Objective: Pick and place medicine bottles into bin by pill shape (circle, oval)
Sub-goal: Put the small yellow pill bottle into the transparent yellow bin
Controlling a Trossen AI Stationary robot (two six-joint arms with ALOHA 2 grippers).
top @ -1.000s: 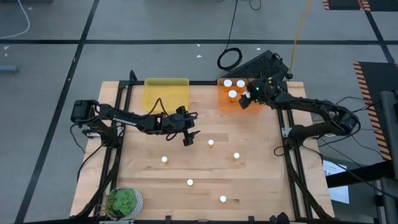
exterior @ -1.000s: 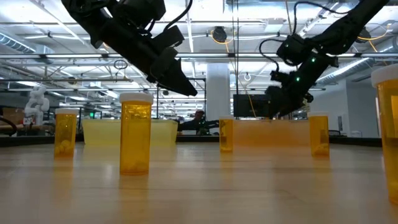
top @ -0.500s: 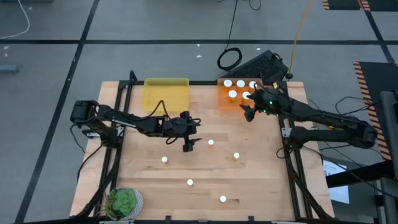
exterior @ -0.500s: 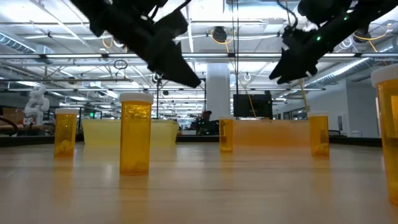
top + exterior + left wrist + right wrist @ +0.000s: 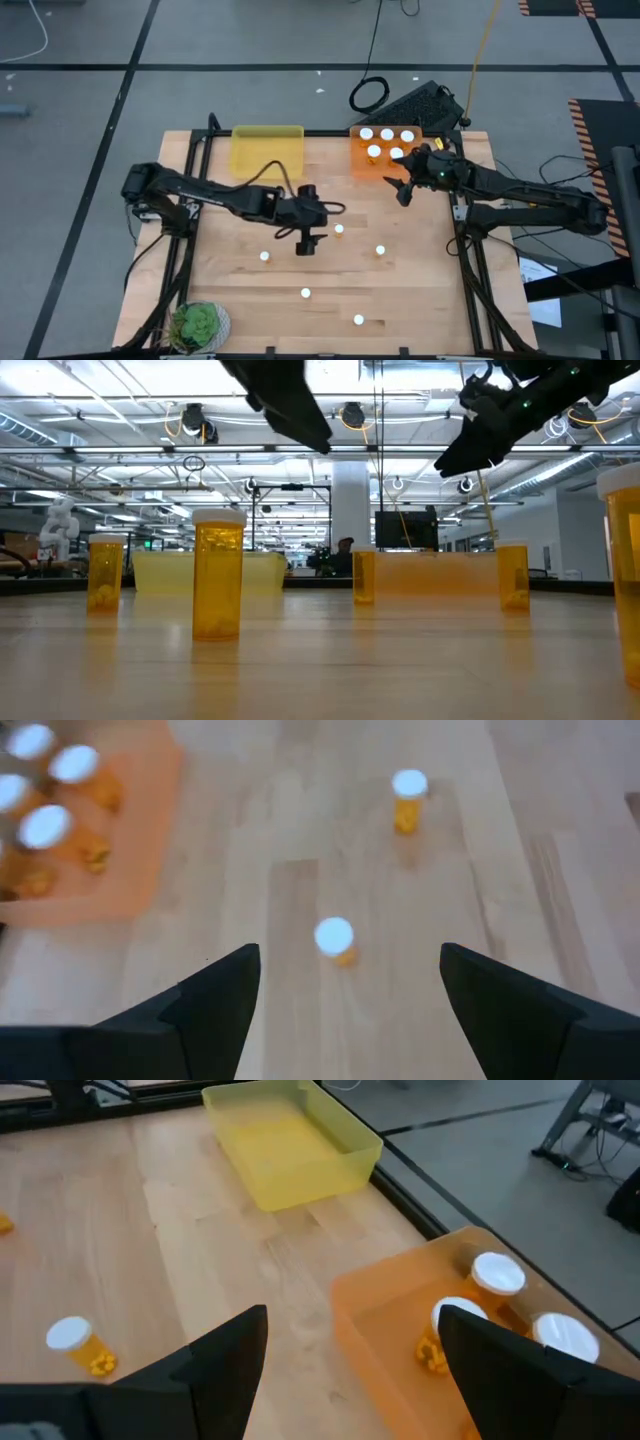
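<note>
High view shows the left gripper spread apart beside a loose medicine bottle, likely lining up a grasp; the right gripper, apart and empty, hangs near the orange bin holding 5 bottles.

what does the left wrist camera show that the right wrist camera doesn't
Only the left wrist view shows two bottles standing together on bare wood, one between the open jaws, another beyond it. Only the right wrist view shows the empty yellow bin and a lone bottle. Both show the orange bin holding white-capped bottles.
</note>
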